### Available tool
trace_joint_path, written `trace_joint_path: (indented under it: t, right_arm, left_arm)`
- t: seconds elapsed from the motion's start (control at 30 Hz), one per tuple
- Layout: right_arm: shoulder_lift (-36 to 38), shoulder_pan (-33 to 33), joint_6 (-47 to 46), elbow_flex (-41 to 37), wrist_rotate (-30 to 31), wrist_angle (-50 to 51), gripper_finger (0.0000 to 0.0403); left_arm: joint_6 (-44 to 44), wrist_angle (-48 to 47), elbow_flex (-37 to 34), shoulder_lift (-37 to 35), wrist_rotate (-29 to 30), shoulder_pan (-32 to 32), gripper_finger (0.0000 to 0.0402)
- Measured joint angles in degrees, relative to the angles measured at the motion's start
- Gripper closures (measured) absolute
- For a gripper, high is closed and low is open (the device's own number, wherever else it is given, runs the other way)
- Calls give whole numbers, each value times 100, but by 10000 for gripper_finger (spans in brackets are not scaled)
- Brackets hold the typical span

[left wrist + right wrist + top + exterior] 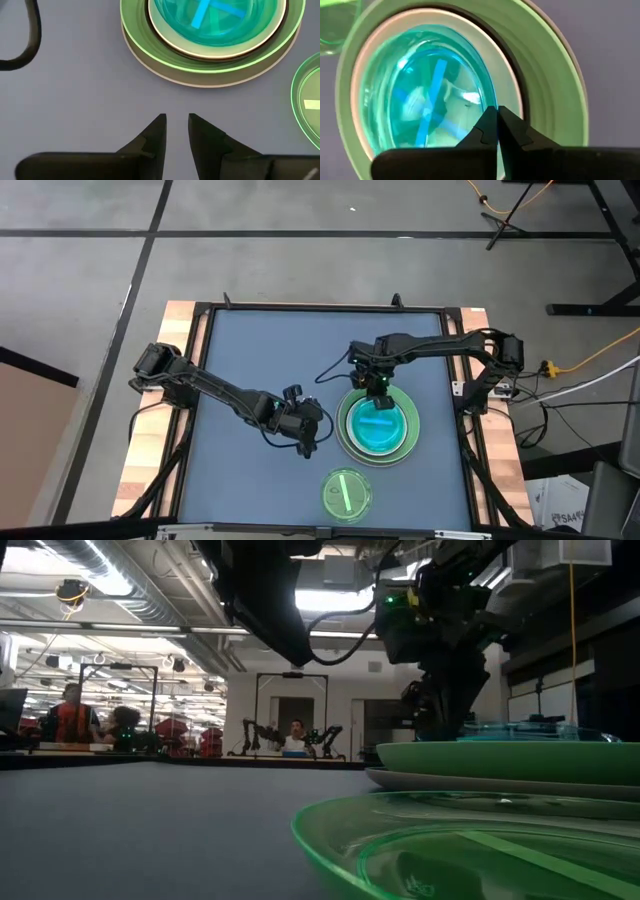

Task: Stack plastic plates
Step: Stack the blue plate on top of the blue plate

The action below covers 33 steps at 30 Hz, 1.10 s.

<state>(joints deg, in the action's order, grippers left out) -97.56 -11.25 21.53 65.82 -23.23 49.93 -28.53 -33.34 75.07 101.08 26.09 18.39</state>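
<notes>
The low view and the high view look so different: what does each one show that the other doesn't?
Only the low view shows the room beyond the table, with people seated far back. Only the high view shows both dark arms whole, the left gripper over bare table, and the concrete floor. Both show the right gripper at the stack of round plastic plates, translucent blue plate topmost, and the separate small translucent green plate.

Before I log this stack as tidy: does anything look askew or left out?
One green translucent plate sits alone on the mat, apart from the stack. The blue plate on top looks roughly centred. The right gripper hangs at the stack's far rim, the left gripper beside it. Nothing looks spilled or damaged.
</notes>
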Motion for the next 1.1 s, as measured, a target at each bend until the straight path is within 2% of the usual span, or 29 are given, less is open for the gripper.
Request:
trace_joint_path:
  t: [0.73, 1.1]
  right_arm:
    - [0, 0, 119, 2, 73, 118, 400]
    - [-2, 1, 110, 3, 71, 118, 337]
  left_arm:
    - [-138, 0, 0, 4, 0, -4, 328]
    - [-141, -2, 0, 4, 0, -4, 328]
